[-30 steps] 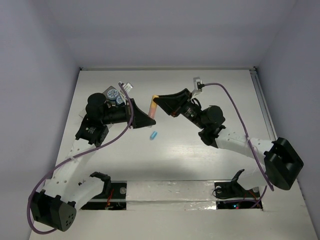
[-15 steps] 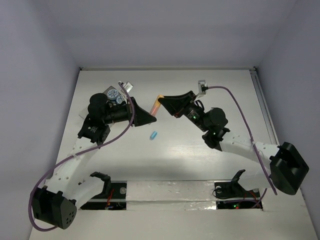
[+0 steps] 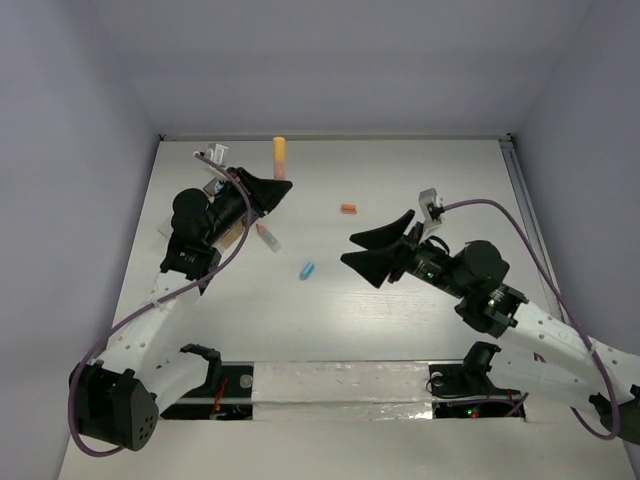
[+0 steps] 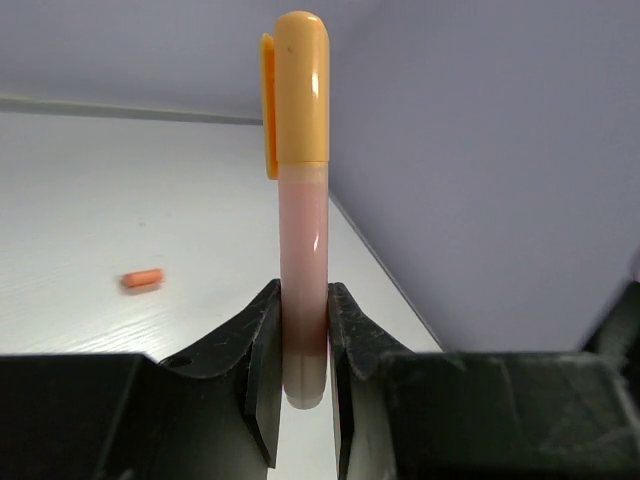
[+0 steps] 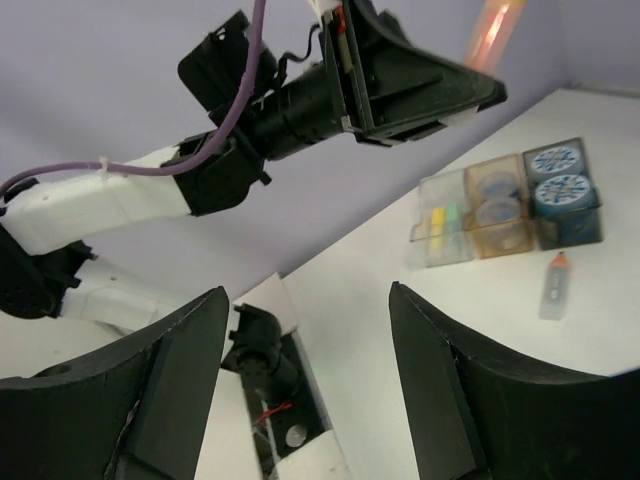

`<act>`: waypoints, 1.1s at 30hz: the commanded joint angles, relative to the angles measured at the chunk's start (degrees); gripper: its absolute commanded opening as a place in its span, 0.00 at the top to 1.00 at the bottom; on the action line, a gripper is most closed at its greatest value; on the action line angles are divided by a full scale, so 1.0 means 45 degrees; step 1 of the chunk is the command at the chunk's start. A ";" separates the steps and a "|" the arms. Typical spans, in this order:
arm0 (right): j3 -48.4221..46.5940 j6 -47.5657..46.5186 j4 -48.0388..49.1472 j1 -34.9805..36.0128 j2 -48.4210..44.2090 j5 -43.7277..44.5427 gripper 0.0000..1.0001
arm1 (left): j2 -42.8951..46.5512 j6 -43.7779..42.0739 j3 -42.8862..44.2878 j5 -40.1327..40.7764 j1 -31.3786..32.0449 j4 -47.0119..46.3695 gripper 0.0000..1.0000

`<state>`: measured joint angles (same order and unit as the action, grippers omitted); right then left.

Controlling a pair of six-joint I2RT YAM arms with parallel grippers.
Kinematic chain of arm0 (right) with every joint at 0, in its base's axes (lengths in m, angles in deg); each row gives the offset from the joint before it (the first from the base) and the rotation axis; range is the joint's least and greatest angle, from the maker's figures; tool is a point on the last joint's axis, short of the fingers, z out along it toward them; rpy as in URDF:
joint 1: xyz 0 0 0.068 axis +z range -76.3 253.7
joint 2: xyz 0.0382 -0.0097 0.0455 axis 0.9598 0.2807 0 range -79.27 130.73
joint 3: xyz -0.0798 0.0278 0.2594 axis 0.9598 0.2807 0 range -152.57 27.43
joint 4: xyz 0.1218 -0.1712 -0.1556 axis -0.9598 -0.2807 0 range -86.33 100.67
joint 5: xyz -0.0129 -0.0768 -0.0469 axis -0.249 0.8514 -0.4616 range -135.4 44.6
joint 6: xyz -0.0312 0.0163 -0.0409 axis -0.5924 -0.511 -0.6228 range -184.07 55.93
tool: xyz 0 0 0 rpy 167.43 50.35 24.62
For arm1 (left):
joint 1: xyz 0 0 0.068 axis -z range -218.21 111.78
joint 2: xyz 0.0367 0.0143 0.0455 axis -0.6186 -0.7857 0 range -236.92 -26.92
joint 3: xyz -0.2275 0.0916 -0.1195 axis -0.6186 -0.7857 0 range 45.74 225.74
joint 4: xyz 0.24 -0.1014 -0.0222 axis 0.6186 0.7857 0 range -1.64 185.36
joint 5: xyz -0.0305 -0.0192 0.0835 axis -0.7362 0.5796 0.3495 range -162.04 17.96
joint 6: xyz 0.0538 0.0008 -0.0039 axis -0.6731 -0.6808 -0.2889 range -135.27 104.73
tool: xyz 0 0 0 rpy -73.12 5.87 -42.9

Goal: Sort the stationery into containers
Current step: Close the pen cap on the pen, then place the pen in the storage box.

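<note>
The left arm bends over the far left of the white table (image 3: 450,180). The left gripper (image 4: 303,345) pinches the lower end of a pink plastic pen with an orange cap (image 4: 303,200), upright over the table, to the right of and behind the small clear rectangular trays (image 5: 470,215). The right arm reaches left, and the right gripper (image 3: 348,248) has its fingers spread with nothing between them.

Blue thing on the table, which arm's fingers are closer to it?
Right. The right fingers are open just right of the blue thing; the left fingers are farther back, holding a pen.
</note>
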<state>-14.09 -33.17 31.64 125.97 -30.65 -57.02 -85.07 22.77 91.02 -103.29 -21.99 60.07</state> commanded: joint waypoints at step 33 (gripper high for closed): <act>0.0710 -0.2198 -0.4231 -0.0249 -0.0883 0.2698 0.29 | -0.1042 0.1663 -0.3499 0.4989 -0.7571 0.3084 0.92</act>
<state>-10.98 -41.91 11.11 125.07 -34.61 -44.32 -88.76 31.14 72.85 -82.48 -55.60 76.94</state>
